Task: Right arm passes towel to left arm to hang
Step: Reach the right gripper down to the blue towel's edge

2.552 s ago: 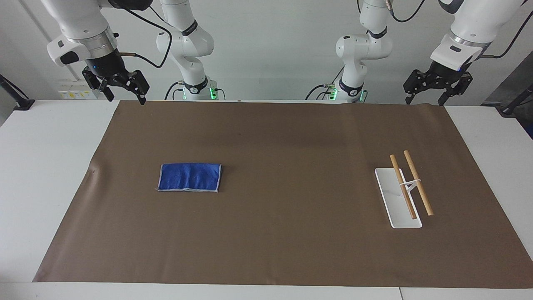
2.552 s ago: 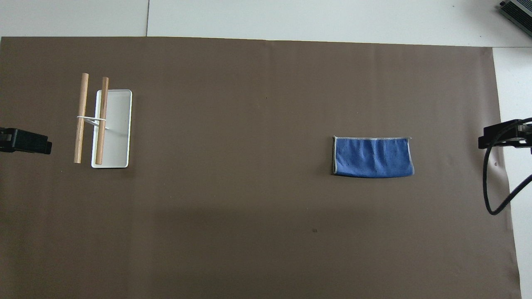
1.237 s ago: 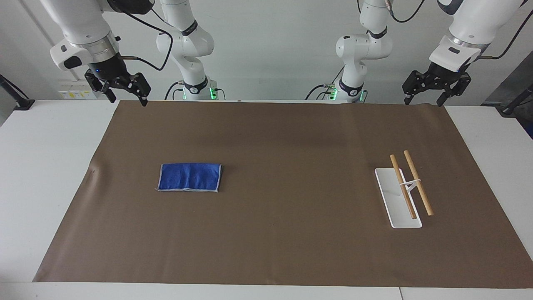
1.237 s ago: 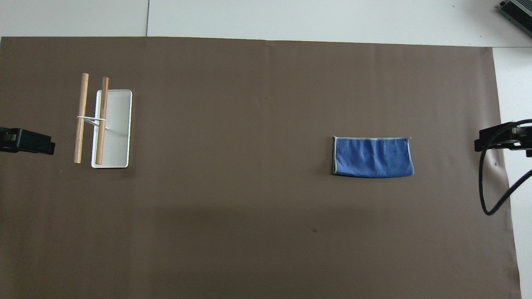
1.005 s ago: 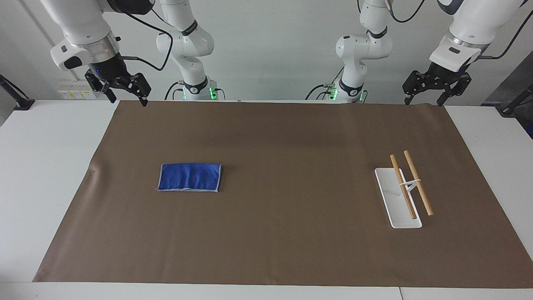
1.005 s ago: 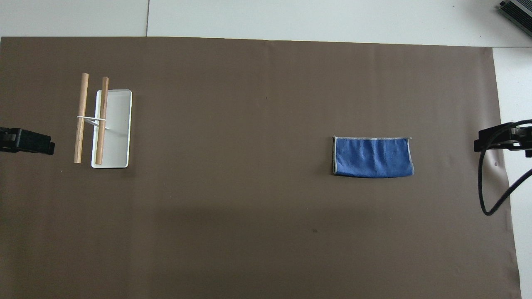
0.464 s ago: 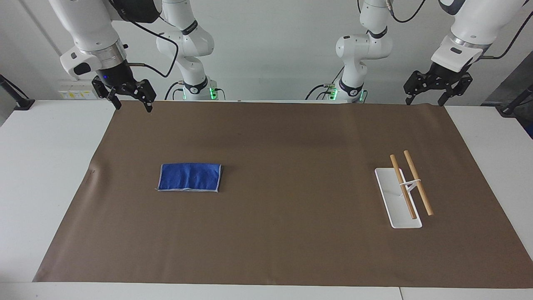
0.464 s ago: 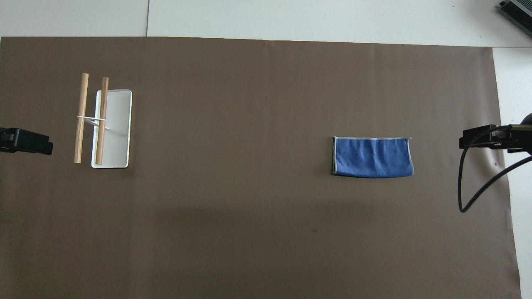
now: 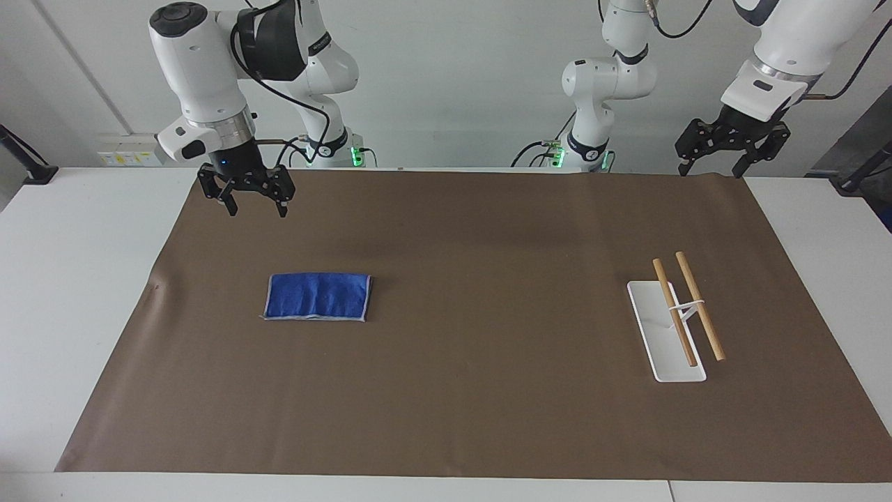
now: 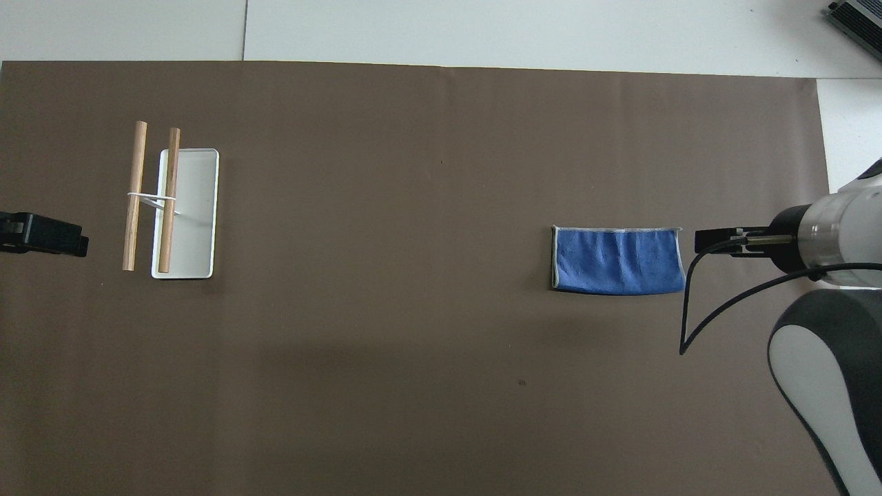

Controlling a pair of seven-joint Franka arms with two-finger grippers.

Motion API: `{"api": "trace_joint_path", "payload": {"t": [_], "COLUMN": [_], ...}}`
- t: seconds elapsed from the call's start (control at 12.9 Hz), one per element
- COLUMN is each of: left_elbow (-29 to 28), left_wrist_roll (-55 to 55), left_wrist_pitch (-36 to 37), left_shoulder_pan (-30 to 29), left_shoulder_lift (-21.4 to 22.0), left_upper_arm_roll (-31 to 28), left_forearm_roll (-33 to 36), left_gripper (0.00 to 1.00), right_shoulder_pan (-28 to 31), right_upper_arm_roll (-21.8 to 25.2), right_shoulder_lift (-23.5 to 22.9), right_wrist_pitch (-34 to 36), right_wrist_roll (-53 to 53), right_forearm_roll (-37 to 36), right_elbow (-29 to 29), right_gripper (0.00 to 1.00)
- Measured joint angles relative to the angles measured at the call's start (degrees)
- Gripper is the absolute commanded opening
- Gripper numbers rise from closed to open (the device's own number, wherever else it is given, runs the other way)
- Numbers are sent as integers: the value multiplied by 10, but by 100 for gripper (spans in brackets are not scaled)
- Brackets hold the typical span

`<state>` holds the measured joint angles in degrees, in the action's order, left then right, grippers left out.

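The blue towel (image 9: pixel 317 296) (image 10: pixel 618 260) lies folded flat on the brown mat, toward the right arm's end of the table. My right gripper (image 9: pixel 257 209) (image 10: pixel 711 242) hangs open and empty in the air over the mat, just off the towel's short edge on the right arm's side, and is not touching it. My left gripper (image 9: pixel 711 169) (image 10: pixel 47 234) waits open and empty, raised over the mat's edge at the left arm's end.
A rack stands toward the left arm's end, with a white base tray (image 9: pixel 670 366) (image 10: pixel 196 227) and two wooden rods (image 9: pixel 699 307) (image 10: pixel 134 196) on a white support. The brown mat (image 9: pixel 488 251) covers most of the white table.
The right arm has swung in from the table's end toward the towel and come lower, gripper still open. The left arm and the towel have stayed put.
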<state>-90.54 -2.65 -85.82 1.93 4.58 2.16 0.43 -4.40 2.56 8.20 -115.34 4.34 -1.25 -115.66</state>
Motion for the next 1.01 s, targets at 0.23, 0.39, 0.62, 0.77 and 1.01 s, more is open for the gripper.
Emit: {"api": "trace_joint_path", "payload": {"t": [0.23,0.39,0.62,0.77,1.01], "left_elbow": [0,0,-1,-1,-1], "left_wrist_roll": [0,0,0,0,0], "left_wrist_pitch": [0,0,0,0,0], "left_shoulder_pan": [0,0,0,0,0], "left_shoulder_lift": [0,0,0,0,0], "left_upper_arm_roll": [0,0,0,-3,-5], "left_forearm_roll": [0,0,0,0,0], "left_gripper": [100,100,100,100,100], "right_shoulder_pan": [-12,-16,-17,-21,-27], "right_upper_arm_roll": [0,0,0,0,0], "right_shoulder_lift": [-31,-60,-119,-157,-178], "right_wrist_pitch": [-69,-112,-201,-246,-295], "right_wrist_roll": [0,-3,-22,-25,-25], "right_forearm_roll": [0,0,0,0,0], "right_elbow": [-51,-76,-108,-124,-152], "right_gripper": [100,100,100,100,100]}}
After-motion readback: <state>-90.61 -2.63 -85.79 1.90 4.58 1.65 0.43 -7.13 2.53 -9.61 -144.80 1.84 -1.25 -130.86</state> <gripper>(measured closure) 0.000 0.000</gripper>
